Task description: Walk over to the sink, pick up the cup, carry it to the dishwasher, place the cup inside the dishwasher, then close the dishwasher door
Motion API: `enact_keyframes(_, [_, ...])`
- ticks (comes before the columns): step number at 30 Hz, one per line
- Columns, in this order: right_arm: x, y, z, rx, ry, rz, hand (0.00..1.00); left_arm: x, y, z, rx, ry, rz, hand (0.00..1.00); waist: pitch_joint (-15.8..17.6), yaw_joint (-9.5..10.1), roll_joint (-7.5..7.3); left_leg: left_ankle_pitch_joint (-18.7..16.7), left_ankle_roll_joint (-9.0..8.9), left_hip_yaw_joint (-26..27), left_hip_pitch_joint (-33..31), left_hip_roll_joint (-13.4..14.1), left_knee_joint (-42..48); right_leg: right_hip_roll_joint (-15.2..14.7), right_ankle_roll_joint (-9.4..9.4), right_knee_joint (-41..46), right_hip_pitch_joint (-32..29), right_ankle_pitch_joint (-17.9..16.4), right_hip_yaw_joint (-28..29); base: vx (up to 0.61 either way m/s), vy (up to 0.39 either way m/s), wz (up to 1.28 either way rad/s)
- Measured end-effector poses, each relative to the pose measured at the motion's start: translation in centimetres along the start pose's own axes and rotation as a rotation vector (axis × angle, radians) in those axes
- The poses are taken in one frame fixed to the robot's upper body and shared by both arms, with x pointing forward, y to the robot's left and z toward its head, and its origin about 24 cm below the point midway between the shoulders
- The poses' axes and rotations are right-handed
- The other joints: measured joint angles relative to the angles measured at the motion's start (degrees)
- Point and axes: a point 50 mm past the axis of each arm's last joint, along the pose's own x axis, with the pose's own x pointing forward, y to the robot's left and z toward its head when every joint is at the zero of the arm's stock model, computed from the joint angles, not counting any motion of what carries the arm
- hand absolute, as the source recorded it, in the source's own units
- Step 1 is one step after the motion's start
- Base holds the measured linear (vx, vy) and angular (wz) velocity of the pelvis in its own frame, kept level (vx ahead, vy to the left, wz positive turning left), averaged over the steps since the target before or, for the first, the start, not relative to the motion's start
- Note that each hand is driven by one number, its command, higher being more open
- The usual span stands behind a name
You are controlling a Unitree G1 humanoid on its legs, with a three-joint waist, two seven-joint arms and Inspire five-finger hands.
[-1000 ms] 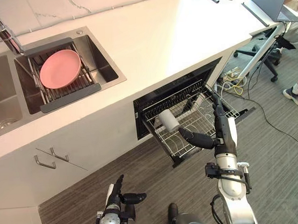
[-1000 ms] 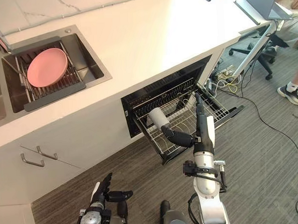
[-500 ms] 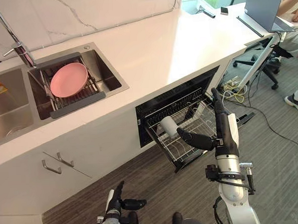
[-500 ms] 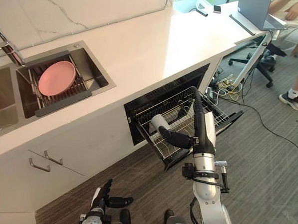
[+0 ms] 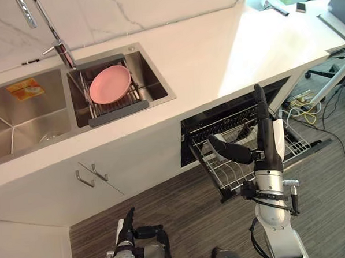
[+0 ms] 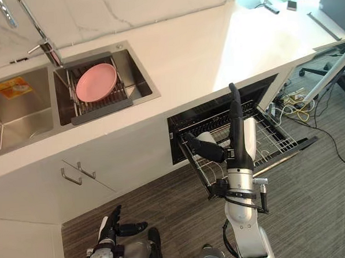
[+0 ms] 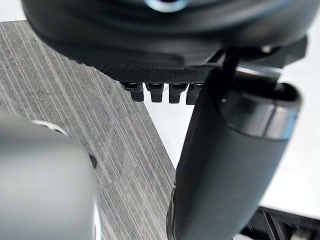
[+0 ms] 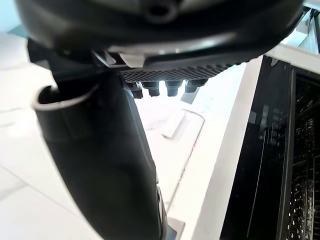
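A white cup (image 6: pixel 206 140) lies on its side in the pulled-out wire rack (image 5: pixel 295 146) of the open dishwasher (image 6: pixel 185 115) under the counter. My right hand (image 5: pixel 270 142) is held up over the rack's front, fingers straight and pointing up, thumb (image 5: pixel 234 151) spread across in front of the cup, holding nothing. My left hand (image 5: pixel 128 227) hangs low over the wood-look floor, fingers straight and empty. In the right wrist view the thumb (image 8: pixel 110 150) stands beside the dark dishwasher opening (image 8: pixel 280 150).
A pink plate (image 5: pixel 109 84) rests on a drying rack in the right sink basin. The faucet (image 5: pixel 57 48) stands behind it, an orange packet (image 5: pixel 24 89) lies in the left basin. The dishwasher door (image 5: pixel 319 147) lies open. Cables (image 5: pixel 309 96) lie at the right.
The whole view has shifted as the camera moved, so the sink now sits nearer the middle. My right hand stays raised and open; the cup stays in the rack.
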Motion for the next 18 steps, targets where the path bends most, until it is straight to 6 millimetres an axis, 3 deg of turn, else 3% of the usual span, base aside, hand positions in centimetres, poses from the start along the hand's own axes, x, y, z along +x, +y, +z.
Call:
enact_keyframes(3, [0.4, -0.2, -0.3, -0.027, 0.009, -0.011, 1.0, 0.0, 0.0, -0.1, 0.002, 0.004, 0.003, 1.0, 0.1, 0.0, -0.49, -2.4, 1.41, 0.1, 3.3, -3.5, -1.3, -3.8, 2.1, 6.6, 0.0, -1.9, 0.1, 0.24, 0.175, 0.15])
enact_keyframes(5, [0.4, -0.2, -0.6, -0.048, 0.022, -0.009, 1.0, -0.2, 0.0, -0.4, 0.003, 0.011, 0.007, 1.0, 0.0, 0.09, -0.83, -2.9, 2.12, -0.2, 7.8, -5.0, -4.4, -6.5, 1.42, 20.2, -4.1, -2.1, 1.7, 0.24, 0.174, 0.04])
enact_keyframes(7, [0.2, 0.3, -0.8, -0.037, 0.037, -0.003, 1.0, -0.4, 0.9, -0.8, 0.019, 0.019, 0.027, 1.0, -0.7, -0.53, -3.08, -3.2, 3.08, -1.6, 12.7, -7.0, -7.5, -8.6, -1.06, 37.4, -11.1, -0.9, 6.4, 0.33, 0.106, 0.25])
enact_keyframes(9, [0.1, 0.5, -1.0, -0.038, 0.046, 0.002, 1.0, -0.4, 1.1, -1.0, 0.025, 0.021, 0.034, 1.0, -1.1, -1.65, -3.84, -3.4, 3.43, -4.3, 15.0, -6.8, -8.8, -6.2, -1.99, 42.7, -14.5, -4.3, 7.9, 0.32, 0.002, 0.64])
enact_keyframes(12, [0.3, 0.6, -0.9, -0.058, 0.035, 0.021, 1.0, -0.3, 0.7, -0.6, 0.014, 0.01, 0.026, 1.0, -0.6, -2.15, -2.99, -3.5, 3.25, -7.9, 16.5, -4.9, -9.2, 0.1, -5.09, 38.3, -19.6, -7.7, 8.2, 0.3, -0.078, 0.63])
enact_keyframes(13, [0.5, 0.7, -0.9, -0.064, 0.026, 0.033, 1.0, -0.4, 0.2, -0.7, 0.006, 0.013, 0.018, 1.0, -0.2, -2.16, -2.32, -4.5, 1.53, -9.6, 17.7, -3.4, -8.8, 4.6, -5.32, 31.7, -21.5, -7.7, 9.6, 0.26, -0.122, 0.51])
enact_keyframes(14, [0.6, 0.7, -0.9, -0.065, 0.023, 0.036, 1.0, -0.4, 0.2, -0.7, 0.008, 0.014, 0.016, 1.0, -0.1, -2.18, -2.22, -5.1, 0.52, -9.7, 18.0, -3.1, -8.3, 6.0, -4.89, 27.7, -21.7, -6.9, 10.5, 0.32, -0.152, 0.69])
enact_keyframes(15, [0.6, 0.7, -0.9, -0.064, 0.021, 0.038, 1.0, -0.5, 0.6, -1.0, 0.021, 0.019, 0.018, 1.0, -0.6, -2.22, -3.29, -6.6, -1.71, -9.9, 18.3, -3.7, -6.7, 7.3, -6.13, 17.7, -21.0, 2.4, 12.5, 0.28, -0.096, 0.61])
enact_keyframes(16, [0.7, 0.7, -1.1, -0.084, 0.018, 0.055, 1.0, -0.4, 0.3, -1.0, 0.017, 0.033, 0.013, 1.0, -0.4, -2.22, -1.46, -8.1, -2.42, -9.9, 18.6, -2.3, -4.4, 8.0, -6.33, 18.8, -19.6, 3.2, 11.9, 0.28, -0.08, 0.51])
enact_keyframes(18, [0.5, 0.6, -1.3, -0.105, 0.019, 0.081, 1.0, -0.5, -0.3, -1.0, 0.003, 0.027, 0.003, 1.0, -0.9, -1.47, -0.36, -7.9, -2.97, -10.0, 17.1, -1.0, -2.1, 8.5, -6.84, 16.0, -17.7, 3.2, 11.2, 0.23, -0.1, 0.21])
